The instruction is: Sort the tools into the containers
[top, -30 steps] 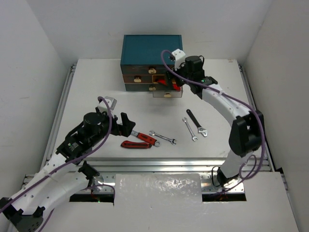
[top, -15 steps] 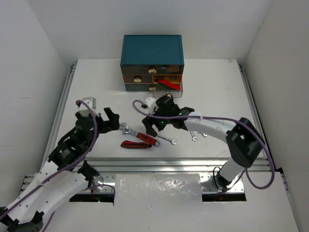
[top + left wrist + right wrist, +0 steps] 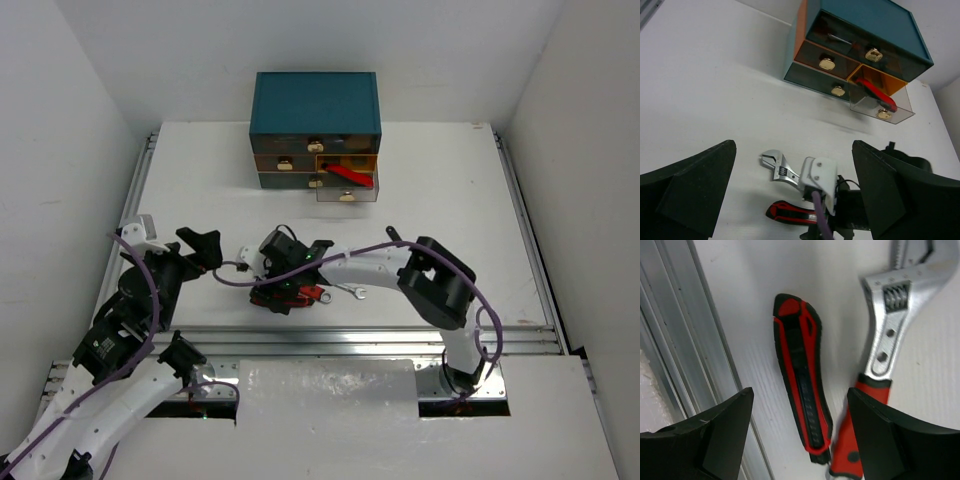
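A white table edged by aluminium rails, white walls around.

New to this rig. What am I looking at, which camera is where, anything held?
Two robot arms are bolted at the near edge of a white table; each ends in a two-finger gripper. The wide picture comes from a fixed camera above and behind them. The other two come from wrist cameras, so the dark shapes at the bottom are each arm's own fingers. At the back stands a teal chest with one drawer pulled out, a red-handled tool inside. On the table lie an adjustable wrench, a red-and-black handled tool and a small spanner. The right gripper hangs open over the red-and-black tool; the left gripper is open too. Nothing is held.
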{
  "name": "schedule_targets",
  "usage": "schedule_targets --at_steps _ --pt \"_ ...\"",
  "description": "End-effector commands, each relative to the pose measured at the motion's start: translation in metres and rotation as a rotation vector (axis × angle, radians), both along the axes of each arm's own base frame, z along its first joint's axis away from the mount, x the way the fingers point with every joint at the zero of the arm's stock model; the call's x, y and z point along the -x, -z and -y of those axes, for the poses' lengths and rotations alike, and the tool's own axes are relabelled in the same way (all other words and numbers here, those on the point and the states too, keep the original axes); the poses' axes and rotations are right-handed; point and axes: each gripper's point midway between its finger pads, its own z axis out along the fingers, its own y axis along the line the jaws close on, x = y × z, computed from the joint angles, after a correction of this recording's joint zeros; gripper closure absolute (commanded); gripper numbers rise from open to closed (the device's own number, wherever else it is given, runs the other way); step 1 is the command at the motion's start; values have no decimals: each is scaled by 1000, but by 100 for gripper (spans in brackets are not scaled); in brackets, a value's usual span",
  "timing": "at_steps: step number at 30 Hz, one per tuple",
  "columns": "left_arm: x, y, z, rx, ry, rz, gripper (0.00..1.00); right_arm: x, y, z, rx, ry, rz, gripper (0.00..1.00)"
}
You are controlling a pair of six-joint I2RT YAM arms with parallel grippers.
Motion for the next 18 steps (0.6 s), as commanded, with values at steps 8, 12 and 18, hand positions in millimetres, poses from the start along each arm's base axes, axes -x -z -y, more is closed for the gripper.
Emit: schedule_targets --at_steps 8,12,18 --pt "-1 -13 3 17 19 40 0 8 32 -15 90 -101 50 35" --pt "0 -16 3 21 29 54 0 14 40 -12 96 -115 91 53" --pt "3 -18 1 29 26 69 0 32 -3 -21 -67 -117 103 78"
